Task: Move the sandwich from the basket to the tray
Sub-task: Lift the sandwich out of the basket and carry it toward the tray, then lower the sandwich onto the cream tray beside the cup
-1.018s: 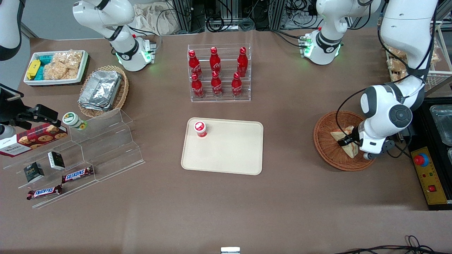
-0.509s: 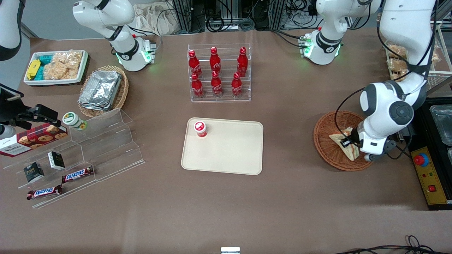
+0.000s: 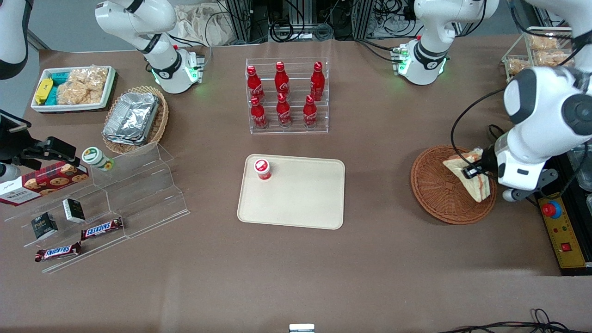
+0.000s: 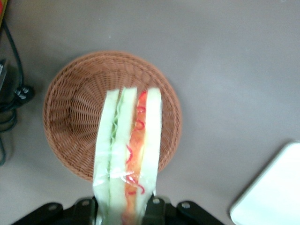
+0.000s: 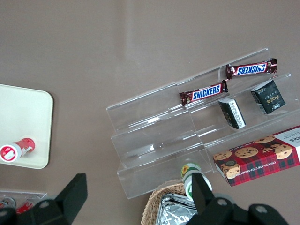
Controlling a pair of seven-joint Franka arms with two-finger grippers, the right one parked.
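Observation:
My left gripper [image 3: 476, 170] is shut on the sandwich [image 3: 471, 178], a wrapped white-bread wedge with red-orange and green filling, and holds it in the air above the reddish-brown wicker basket [image 3: 437, 194]. The wrist view looks down the sandwich [image 4: 129, 150] onto the basket [image 4: 75, 112], which holds nothing else, with the gripper [image 4: 125, 212] clamped round the wedge's thick end. The cream tray [image 3: 300, 203] lies at the table's middle with a small red bottle [image 3: 262, 169] on its corner; one corner of the tray [image 4: 272, 194] shows in the wrist view.
A clear rack of red cola bottles [image 3: 286, 97] stands farther from the front camera than the tray. Toward the parked arm's end are a tan basket of foil containers [image 3: 134, 119], a white snack bin [image 3: 74, 88] and an acrylic stand [image 3: 115, 199]. A control box [image 3: 562, 233] sits beside the basket.
The gripper has risen out of the basket with the sandwich in it, and the arm's wrist has swung up and away from the table surface.

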